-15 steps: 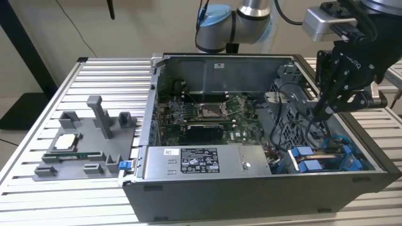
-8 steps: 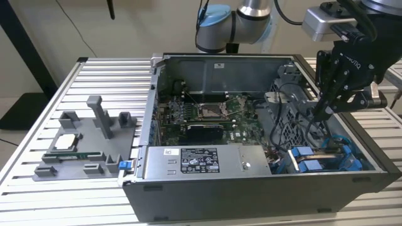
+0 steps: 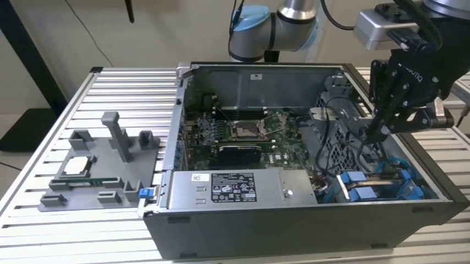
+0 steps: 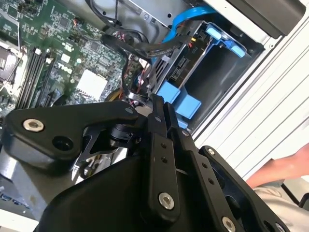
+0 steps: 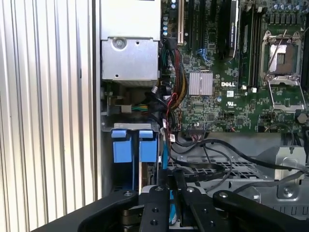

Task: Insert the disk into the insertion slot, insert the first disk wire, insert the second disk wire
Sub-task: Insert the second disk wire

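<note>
where the gripper (image 3: 375, 132) hangs, disk (image 3: 382, 184) just below, seated in insertion slot (image 3: 422, 190)

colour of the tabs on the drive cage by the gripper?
Bright blue tabs, clearest in the first wrist view.

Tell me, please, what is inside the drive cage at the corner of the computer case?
In the insertion slot sits the disk in its blue carrier, with blue tabs at the front and a blue cable leading to it. The disk's label is covered by the cage. The gripper hangs above.
</note>
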{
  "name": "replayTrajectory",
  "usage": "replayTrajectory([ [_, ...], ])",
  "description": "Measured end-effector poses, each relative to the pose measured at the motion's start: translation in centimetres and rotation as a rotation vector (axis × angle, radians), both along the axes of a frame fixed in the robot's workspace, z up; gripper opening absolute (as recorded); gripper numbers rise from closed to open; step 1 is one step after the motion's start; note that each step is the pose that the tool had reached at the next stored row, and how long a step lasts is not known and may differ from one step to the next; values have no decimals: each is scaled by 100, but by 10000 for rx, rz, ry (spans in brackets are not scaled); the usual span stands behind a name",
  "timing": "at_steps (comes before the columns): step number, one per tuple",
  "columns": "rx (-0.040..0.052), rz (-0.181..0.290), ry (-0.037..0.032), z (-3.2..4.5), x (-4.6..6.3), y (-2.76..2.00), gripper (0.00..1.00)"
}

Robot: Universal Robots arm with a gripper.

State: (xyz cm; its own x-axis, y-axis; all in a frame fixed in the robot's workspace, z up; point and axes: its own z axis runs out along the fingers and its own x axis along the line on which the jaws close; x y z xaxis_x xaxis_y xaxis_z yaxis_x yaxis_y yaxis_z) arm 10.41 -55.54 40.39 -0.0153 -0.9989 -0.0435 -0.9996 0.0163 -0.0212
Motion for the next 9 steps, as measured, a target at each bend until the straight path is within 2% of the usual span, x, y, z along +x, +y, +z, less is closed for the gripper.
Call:
replayTrajectory([
  [9,-1,-1,-7,-145,-1,-15,0],
])
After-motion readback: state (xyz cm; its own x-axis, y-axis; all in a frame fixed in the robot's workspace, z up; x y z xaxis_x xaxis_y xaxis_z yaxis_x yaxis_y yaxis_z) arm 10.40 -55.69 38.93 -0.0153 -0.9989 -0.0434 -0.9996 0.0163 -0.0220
